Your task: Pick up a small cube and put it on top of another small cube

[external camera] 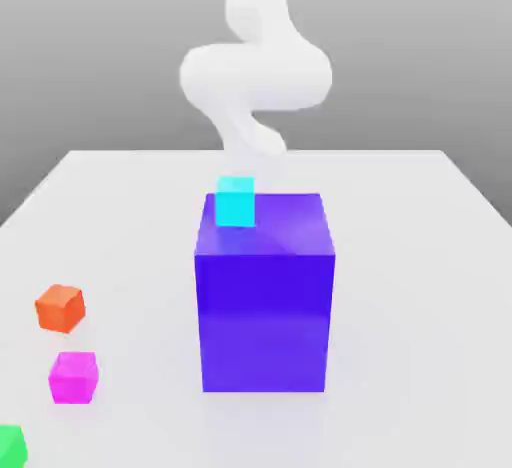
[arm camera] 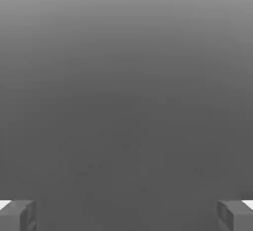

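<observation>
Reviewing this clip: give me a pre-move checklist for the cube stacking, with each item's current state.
1. Tool open: ok, fingertips stand wide apart.
2. Tool empty: ok, nothing between the fingertips.
3. Small cubes free to grasp: ok, orange cube, magenta cube and green cube sit apart on the table.
4. Cyan cube on the large blue block: ok, resting near its left edge.
5. Tool above a chosen cube: not yet.
</observation>
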